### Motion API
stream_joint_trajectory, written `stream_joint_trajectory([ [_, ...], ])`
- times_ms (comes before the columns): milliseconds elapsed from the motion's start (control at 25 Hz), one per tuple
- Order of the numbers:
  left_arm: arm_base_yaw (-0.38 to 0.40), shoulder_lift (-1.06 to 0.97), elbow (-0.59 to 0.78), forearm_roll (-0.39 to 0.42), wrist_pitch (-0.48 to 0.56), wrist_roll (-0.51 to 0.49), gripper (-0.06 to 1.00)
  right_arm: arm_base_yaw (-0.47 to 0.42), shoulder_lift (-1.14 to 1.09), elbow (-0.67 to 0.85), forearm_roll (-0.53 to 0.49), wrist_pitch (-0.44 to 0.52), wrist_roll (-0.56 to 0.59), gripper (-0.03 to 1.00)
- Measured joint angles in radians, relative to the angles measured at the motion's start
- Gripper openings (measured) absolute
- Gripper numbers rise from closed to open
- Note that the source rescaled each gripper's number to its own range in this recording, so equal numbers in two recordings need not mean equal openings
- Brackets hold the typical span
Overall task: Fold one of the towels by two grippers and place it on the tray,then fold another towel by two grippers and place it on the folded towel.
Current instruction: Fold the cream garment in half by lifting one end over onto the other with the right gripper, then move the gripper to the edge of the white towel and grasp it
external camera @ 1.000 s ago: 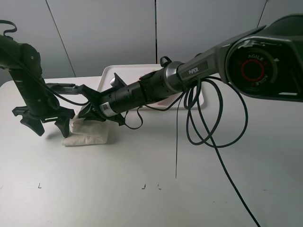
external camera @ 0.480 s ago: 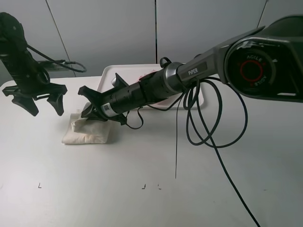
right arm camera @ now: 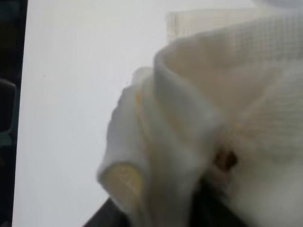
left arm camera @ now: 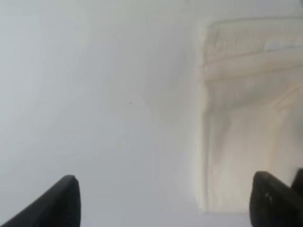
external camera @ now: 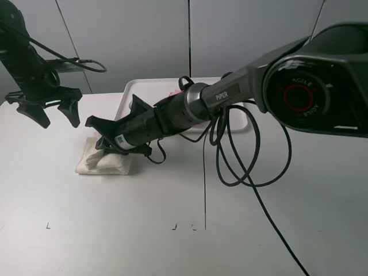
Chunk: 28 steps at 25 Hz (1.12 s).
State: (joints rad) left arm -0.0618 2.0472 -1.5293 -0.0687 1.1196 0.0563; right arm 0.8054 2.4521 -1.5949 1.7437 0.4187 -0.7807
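Observation:
The cream towel (external camera: 106, 164) lies folded on the table at the left, and the left wrist view shows its layered edge (left arm camera: 236, 142). My right gripper (external camera: 99, 138) reaches across the middle and sits on the towel's upper right part. In the right wrist view, bunched cream towel (right arm camera: 189, 118) fills the frame right at the fingers, so the jaws' state is unclear. My left gripper (external camera: 53, 115) hangs open above the table, up and left of the towel, holding nothing. The white tray (external camera: 131, 87) stands behind the right arm, and a sliver of pink towel (external camera: 173, 91) shows on it.
Black cable loops (external camera: 241, 167) hang from the right arm over the middle of the table. The right arm's large base (external camera: 310, 86) fills the upper right. Small black marks (external camera: 184, 227) sit near the table's front edge.
My left gripper rose off the cream towel and moved up and to the left, still open. The right gripper stayed in nearly the same place on the towel.

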Motion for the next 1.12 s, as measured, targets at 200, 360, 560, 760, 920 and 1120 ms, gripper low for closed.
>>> stream_joint_trajectory([
  [200,0.0,0.0,0.0,-0.011,0.002,0.014,0.93,0.01,-0.006,-0.002,0.02,-0.007,0.007,0.6],
  [360,0.0,0.0,0.0,-0.04,-0.006,0.02,0.92,0.001,-0.025,-0.002,0.02,0.019,0.012,0.64],
  [560,0.0,0.0,0.0,-0.046,-0.01,0.024,0.92,-0.048,-0.094,0.0,-0.025,0.027,-0.061,0.64],
  [760,0.0,0.0,0.0,-0.048,-0.01,0.024,0.92,-0.106,-0.142,0.0,-0.225,0.106,-0.027,0.71],
  [920,0.0,0.0,0.0,-0.063,-0.01,0.026,0.92,-0.138,-0.142,0.0,-0.427,0.142,0.083,0.75],
  [1120,0.0,0.0,0.0,-0.067,-0.008,0.03,0.92,-0.163,-0.108,0.0,-0.528,0.218,0.251,0.74],
])
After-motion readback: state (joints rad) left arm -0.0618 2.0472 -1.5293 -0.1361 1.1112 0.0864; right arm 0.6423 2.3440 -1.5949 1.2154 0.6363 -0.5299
